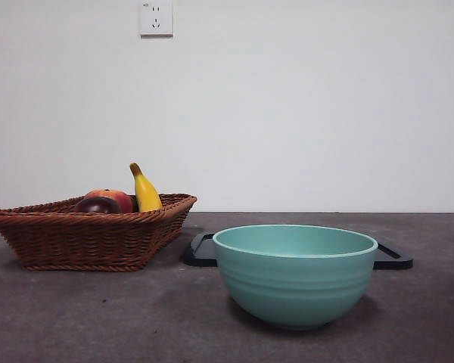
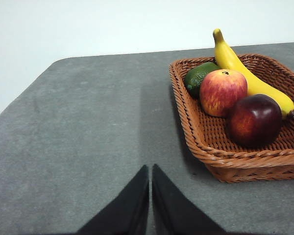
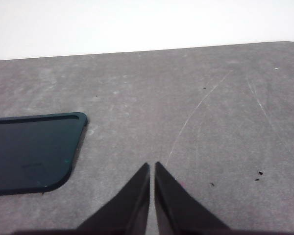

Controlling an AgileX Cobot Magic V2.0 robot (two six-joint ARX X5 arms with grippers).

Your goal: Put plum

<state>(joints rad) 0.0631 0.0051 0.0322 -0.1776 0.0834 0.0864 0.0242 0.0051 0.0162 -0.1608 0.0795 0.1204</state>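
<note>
Grey matting is covering the table you are working at, with a plain white wall and a socket behind it. Your left gripper is hovering over bare table with its jaws pressed together, holding nothing, just beside the near rim of the wicker basket. The plum is lying inside that basket, near the basket's front wall, touching the red-orange fruit and lying against the banana; a dark green fruit is sitting behind them in the basket's far corner. Your right gripper is also hanging above bare table, jaws together and empty, with a corner of the black tray lying beside it. In the front view you are seeing the basket sitting toward one side edge of the table, and the teal bowl standing near the front edge, with the black tray lying flat behind it.
</note>
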